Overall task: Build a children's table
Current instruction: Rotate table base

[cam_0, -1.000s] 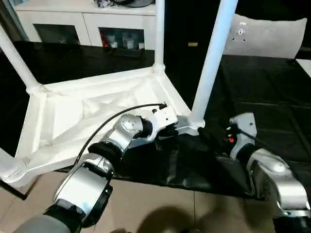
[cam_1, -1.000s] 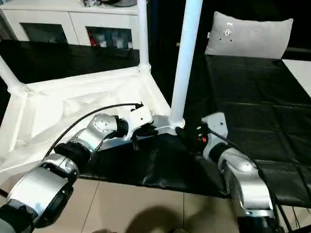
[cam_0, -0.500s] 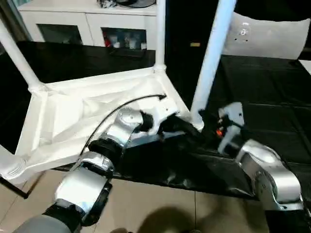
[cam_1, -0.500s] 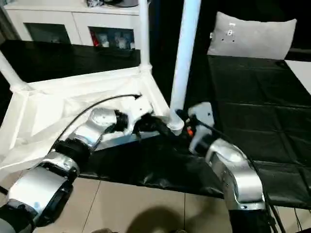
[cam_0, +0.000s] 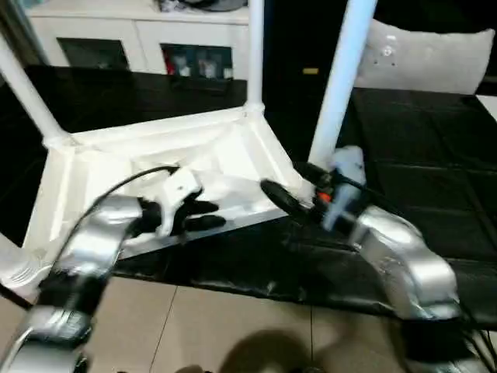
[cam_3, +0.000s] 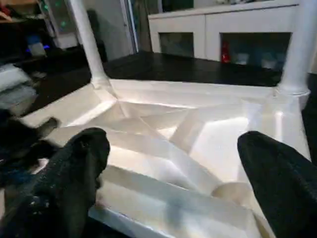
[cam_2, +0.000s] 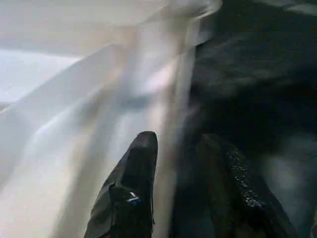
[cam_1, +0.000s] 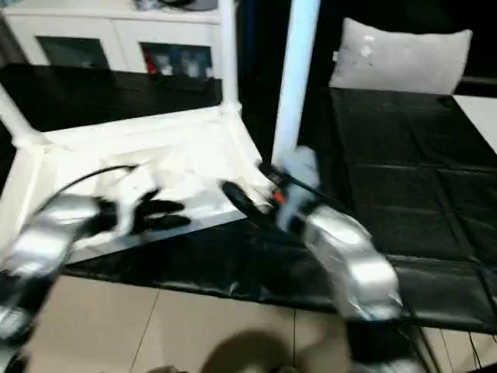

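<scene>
The children's table stands upside down on a black mat: its white tabletop point(cam_0: 116, 163) shows the ribbed underside, with legs upright in the corner sockets. The near-right leg point(cam_0: 342, 78) rises beside my right arm, and another leg point(cam_0: 255, 54) stands at the far corner. My left gripper point(cam_0: 200, 215) hovers over the tabletop's front rim, fingers point(cam_2: 136, 188) slightly apart with nothing held. My right gripper point(cam_0: 281, 177) is open wide at the near-right corner, just left of that leg's base. Its fingers point(cam_3: 74, 183) frame the ribbed underside.
A white cabinet point(cam_0: 140, 31) with glass doors stands behind the table. A grey cushion point(cam_0: 427, 58) lies at the back right on the black mat point(cam_0: 427, 155). Tiled floor point(cam_0: 233, 326) runs along the front. A third leg point(cam_0: 27, 93) rises at the far left.
My left gripper has opened and drawn back leftwards along the front rim, away from the near-right corner. My right gripper has moved left and forward to that corner.
</scene>
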Motion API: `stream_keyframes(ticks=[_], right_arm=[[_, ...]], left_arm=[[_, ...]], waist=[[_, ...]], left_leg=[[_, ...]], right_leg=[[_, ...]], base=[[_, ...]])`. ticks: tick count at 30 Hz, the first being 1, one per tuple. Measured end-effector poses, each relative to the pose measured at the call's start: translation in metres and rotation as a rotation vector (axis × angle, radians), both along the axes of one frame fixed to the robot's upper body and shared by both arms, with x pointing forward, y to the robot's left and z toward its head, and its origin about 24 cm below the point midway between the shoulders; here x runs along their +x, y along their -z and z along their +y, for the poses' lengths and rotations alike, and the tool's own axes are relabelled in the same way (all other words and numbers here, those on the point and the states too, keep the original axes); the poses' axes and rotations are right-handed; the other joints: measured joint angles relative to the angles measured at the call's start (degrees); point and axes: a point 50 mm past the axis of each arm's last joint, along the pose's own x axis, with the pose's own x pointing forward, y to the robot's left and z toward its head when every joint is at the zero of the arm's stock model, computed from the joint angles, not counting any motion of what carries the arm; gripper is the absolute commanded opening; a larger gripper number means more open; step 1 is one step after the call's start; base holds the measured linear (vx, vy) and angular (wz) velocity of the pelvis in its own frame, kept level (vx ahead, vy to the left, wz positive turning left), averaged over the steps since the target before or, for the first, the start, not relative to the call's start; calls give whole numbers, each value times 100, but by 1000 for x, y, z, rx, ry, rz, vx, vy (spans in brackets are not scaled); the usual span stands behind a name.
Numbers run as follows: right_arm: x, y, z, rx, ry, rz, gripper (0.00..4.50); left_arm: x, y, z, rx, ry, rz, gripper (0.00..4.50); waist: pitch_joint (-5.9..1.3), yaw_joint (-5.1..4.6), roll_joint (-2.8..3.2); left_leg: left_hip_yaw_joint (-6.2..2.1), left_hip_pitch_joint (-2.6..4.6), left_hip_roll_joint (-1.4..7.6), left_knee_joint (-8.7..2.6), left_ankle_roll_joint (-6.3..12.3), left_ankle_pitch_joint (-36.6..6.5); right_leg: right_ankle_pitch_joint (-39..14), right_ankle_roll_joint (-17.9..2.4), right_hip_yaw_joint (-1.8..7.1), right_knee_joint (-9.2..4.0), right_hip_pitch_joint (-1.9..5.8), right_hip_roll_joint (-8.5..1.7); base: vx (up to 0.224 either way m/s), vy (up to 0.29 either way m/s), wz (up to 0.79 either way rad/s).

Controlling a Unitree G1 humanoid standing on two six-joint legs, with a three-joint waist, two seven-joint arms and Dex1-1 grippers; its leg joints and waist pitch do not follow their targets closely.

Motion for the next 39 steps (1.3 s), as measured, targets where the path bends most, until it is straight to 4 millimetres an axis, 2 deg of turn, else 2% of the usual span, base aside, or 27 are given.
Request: stream_keyframes(ticks=[4, 6, 9, 12, 17, 22, 26, 31, 36, 39], right_arm=[[20, 4, 16, -106, 28, 15, 450], [30, 6, 24, -172, 67, 6, 450], [41, 15, 30, -284, 125, -19, 450], [55, 19, 34, -366, 203, -48, 450], [69, 20, 31, -350, 359, -46, 450], [84, 20, 1, -328, 582, -24, 450], [88, 22, -23, -324, 685, -17, 450], [90, 23, -67, -358, 823, -10, 450], [86, 20, -122, -410, 965, -22, 450], [80, 20, -148, -439, 1024, -32, 450]], left_arm=[[-24, -7, 6, 6, 11, 70, 156], [-37, -3, 12, 48, -3, 126, 156], [-50, 5, 18, 114, -32, 196, 156], [-55, 11, 25, 199, -94, 219, 156], [-51, 9, 31, 255, -160, 189, 156], [-47, 5, 40, 323, -216, 149, 156], [-42, 3, 36, 323, -198, 130, 156], [-24, 0, 37, 334, -271, 56, 156], [-6, -1, 33, 334, -336, -25, 156], [7, 3, 15, 256, -376, -88, 156]], waist=[[3, -82, 5], [6, -126, 9], [8, -131, 4], [11, -135, -2], [11, -123, -4], [11, -70, -5], [11, -33, -5], [12, 49, -2], [12, 28, -3], [12, 2, -3]], left_leg=[[0, 9, -1, 0, -8, 5], [-1, 21, -2, -2, -13, 7], [-1, 35, -2, -5, -14, 8], [-1, 35, -10, -5, -15, 9], [-1, 38, -21, -2, -15, 8], [-3, 35, -32, -2, -14, 8], [-4, 33, -35, -1, -12, 7], [-7, 33, -39, 13, -13, 8], [-9, 26, -48, 42, -10, 7], [-10, 23, -49, 46, -9, 6]], right_leg=[[-11, 18, 6, 9, 0, 5], [-11, 19, 11, 14, 3, 8], [-12, 20, 15, 15, 11, 9], [-12, 20, 26, 15, 13, 10], [-12, 20, 44, 15, 22, 10], [-8, 14, 52, 17, 26, 7], [-2, 2, 53, 30, 24, 5], [-4, 6, 51, 45, 25, -1], [-23, 37, 62, 70, 21, -6], [-26, 42, 63, 79, 17, -6]], base=[[0, 0, 0], [0, 0, 0], [0, 0, 0], [0, 0, 0], [0, 0, 0], [0, 0, 0], [0, 0, 0], [0, 0, 0], [0, 0, 0], [0, 0, 0]])
